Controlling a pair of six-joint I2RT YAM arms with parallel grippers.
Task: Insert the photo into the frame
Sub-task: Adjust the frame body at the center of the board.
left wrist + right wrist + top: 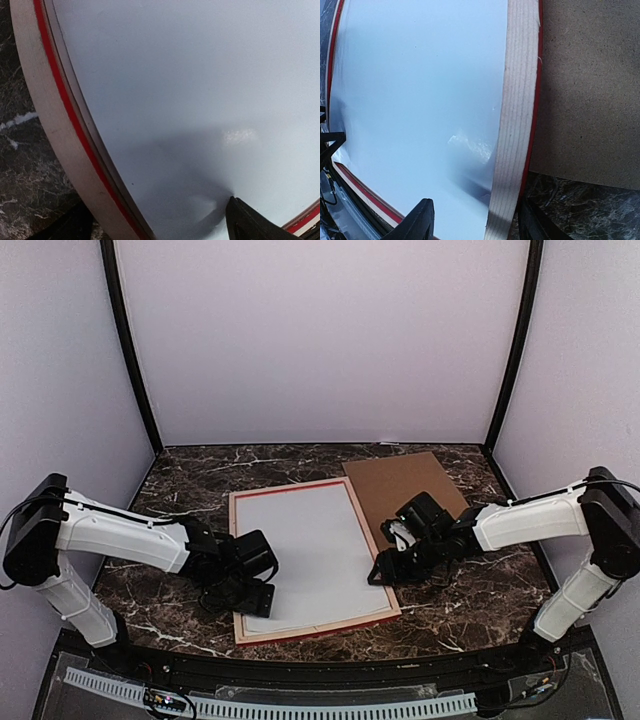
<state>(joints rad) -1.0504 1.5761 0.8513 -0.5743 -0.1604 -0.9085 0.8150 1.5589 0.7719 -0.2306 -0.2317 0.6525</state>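
As right tool [476, 207] straddles frame [517, 100], jaws apart

Table [480, 590]: dark brown marble pattern with white veining, enclosed by pale lilac walls [320, 330] on 3 sides, with 2 black posts [130, 350] at the back corners. 1 plain brown backing board [405, 485] lies flat toward the far right of centre, turned slightly off square to the table edges; right wrist view shows its surface matte and finely speckled. White slotted strip [300, 707] runs along the near edge.
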